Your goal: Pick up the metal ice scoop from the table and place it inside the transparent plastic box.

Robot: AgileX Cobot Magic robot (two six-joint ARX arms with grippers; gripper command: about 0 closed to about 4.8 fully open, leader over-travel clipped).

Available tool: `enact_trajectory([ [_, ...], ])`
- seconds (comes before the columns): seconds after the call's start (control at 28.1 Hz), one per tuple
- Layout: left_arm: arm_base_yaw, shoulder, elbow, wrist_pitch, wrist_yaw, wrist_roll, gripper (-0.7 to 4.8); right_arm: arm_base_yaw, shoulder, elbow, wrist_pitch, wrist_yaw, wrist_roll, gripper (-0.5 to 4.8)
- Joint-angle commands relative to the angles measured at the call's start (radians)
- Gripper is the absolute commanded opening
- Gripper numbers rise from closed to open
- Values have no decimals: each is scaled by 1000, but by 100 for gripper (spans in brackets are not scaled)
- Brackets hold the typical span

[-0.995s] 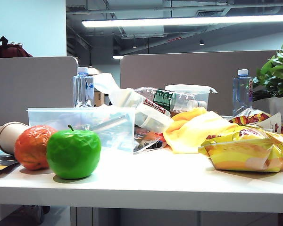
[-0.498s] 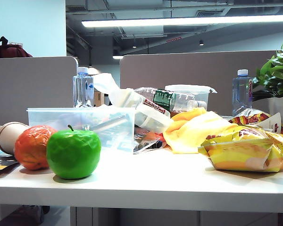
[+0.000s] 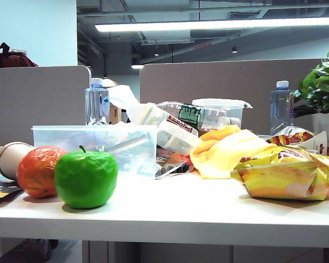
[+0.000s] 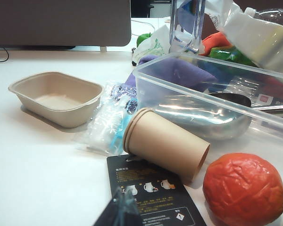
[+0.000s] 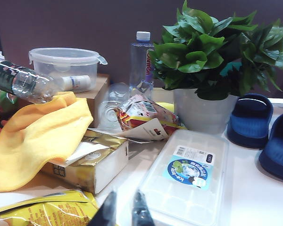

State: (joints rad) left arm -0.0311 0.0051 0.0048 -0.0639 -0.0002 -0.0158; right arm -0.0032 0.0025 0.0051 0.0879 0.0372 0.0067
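Scoop home, arms clear: the metal ice scoop [image 4: 203, 115] lies inside the transparent plastic box [image 4: 179, 70], its shiny bowl against the box's near wall and its handle running along the floor toward the far end. By the look of it the placing is done, so what remains for you is a clean finish: keep both arms off the box and touch nothing in the clutter around it.

The right gripper [image 5: 125, 212] hangs low over the table [image 3: 197, 213], well apart from the box and past the yellow cloth [image 5: 37, 136], its fingertips drawn nearly together on nothing. The left gripper [image 4: 120, 209] sits near the box, just short of the tipped paper cup [image 4: 167, 143] beside its wall. Only a dark tip shows, so you cannot tell its opening. The scoop lies beyond that cup, out of either hand's reach.
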Motion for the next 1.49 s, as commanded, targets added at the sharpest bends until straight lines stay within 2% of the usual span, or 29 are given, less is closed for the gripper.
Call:
enact_trajectory([
  [0.04,-1,0,2,12,4,4,-5,2,0,-3,10,5,3,50],
  [0.5,-1,0,2,12,4,4,-5,40,0,-3,-8,12,-4,50],
  [1.49,-1,0,2,12,4,4,-5,39,0,-3,-9,12,-4,50],
])
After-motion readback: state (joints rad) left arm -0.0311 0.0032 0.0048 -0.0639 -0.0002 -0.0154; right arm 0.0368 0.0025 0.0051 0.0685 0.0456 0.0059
